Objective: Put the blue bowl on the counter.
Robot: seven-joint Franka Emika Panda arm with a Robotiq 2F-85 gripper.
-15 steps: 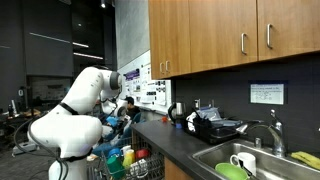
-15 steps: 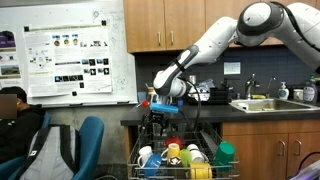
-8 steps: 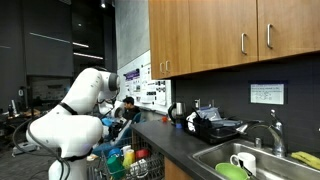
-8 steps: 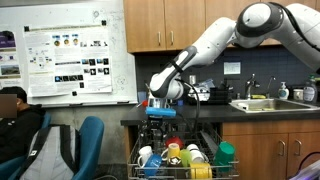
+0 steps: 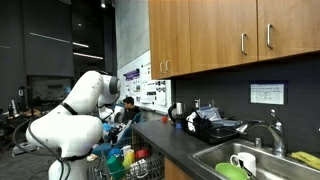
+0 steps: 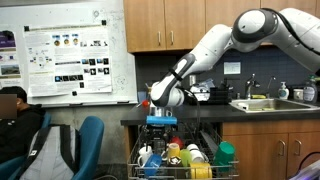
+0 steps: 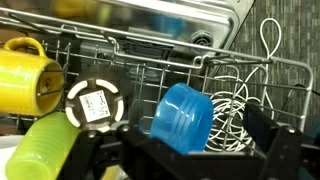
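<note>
The blue bowl [image 7: 182, 118] stands on edge in the rack [image 7: 130, 72], centre of the wrist view, with the gripper [image 7: 185, 150] spread wide and empty around it. It looks light, stiff, probably slippery; I'd pinch its upper rim

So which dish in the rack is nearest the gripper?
The blue bowl, standing on edge, centred between the fingers; yellow mug and green cup sit aside.

The blue bowl [image 7: 182, 118] looks smooth, glossy plastic — the rack [image 7: 150, 68] thin metal wire; the cabinets [image 5: 225, 35] are satin-finished wood, the counter [image 5: 172, 141] dark and matt.
</note>
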